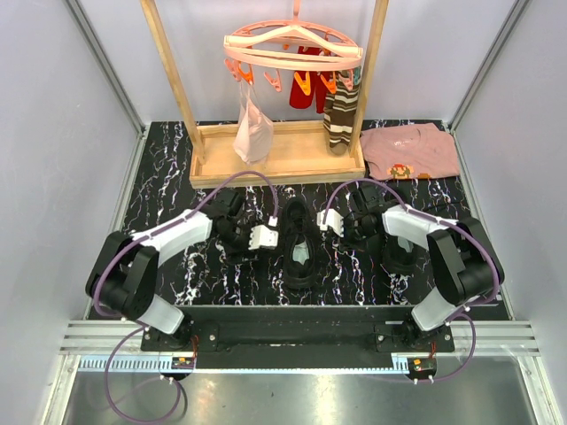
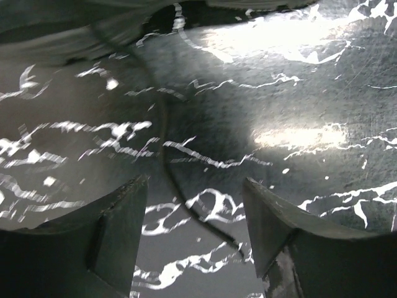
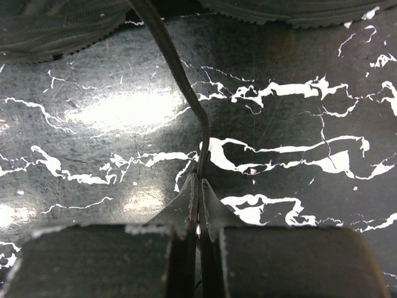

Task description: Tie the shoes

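Note:
A black shoe [image 1: 301, 243] with a pale insole stands at the table's centre between both grippers. My left gripper [image 1: 270, 235] sits just left of it. In the left wrist view it [image 2: 193, 183] is open, and a thin black lace [image 2: 162, 143] lies loose on the table between its fingers. My right gripper [image 1: 323, 221] is just right of the shoe. In the right wrist view it [image 3: 200, 177] is shut on a black lace [image 3: 180, 74] that runs up to the shoe soles [image 3: 56, 31] at the top edge. A dark shape [image 1: 400, 255] by the right arm may be the second shoe.
A wooden rack tray [image 1: 292, 164] stands at the back, with a peg hanger [image 1: 292, 49] holding a striped brown sock [image 1: 340, 119] and a pale cloth [image 1: 252, 133]. A pink folded shirt [image 1: 412, 150] lies at the back right. The table [image 1: 177, 177] is black marble-patterned.

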`<state>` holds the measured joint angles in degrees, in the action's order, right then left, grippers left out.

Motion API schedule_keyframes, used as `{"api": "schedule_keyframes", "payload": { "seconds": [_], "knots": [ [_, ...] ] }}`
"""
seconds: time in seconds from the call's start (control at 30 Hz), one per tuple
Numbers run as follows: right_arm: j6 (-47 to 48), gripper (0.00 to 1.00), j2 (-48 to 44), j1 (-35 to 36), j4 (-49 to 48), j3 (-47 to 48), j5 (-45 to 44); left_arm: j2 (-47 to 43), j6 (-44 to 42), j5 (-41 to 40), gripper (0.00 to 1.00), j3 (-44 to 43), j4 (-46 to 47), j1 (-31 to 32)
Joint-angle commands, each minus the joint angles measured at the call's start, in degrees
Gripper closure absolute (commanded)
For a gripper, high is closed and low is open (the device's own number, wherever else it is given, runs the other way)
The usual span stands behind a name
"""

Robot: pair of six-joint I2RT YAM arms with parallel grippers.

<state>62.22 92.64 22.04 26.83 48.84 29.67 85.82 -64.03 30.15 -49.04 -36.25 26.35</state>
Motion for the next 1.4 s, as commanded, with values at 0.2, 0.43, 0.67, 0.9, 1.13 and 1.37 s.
{"api": "schedule_keyframes", "payload": {
  "seconds": [0.2,0.43,0.67,0.9,1.13,1.37],
  "knots": [
    [0.01,1.00,-3.69,0.02,-0.29,-1.46,-4.88,6.55,3.21,-9.48,0.44,-4.05,5.93,3.09],
    [0.01,1.00,-4.22,0.02,-0.46,-2.52,-6.55,6.64,-2.32,-15.38,0.62,-0.72,4.44,2.66],
    [0.19,1.00,-4.22,0.02,-0.38,-3.40,-8.93,5.85,-4.87,-16.18,1.00,-0.88,0.05,-2.60],
    [1.24,1.00,-4.66,0.02,-0.29,-4.89,-9.98,2.78,-10.41,-15.74,1.00,-3.69,-3.65,-10.52],
    [1.77,1.00,-4.84,0.02,-0.11,-6.12,-11.39,2.68,-13.49,-14.78,1.00,-4.75,-5.32,-13.60],
    [-1.21,1.00,-5.01,0.02,0.94,-2.96,-7.97,4.70,-5.77,-9.94,1.00,-6.77,-2.96,-6.33]
  ]
}}
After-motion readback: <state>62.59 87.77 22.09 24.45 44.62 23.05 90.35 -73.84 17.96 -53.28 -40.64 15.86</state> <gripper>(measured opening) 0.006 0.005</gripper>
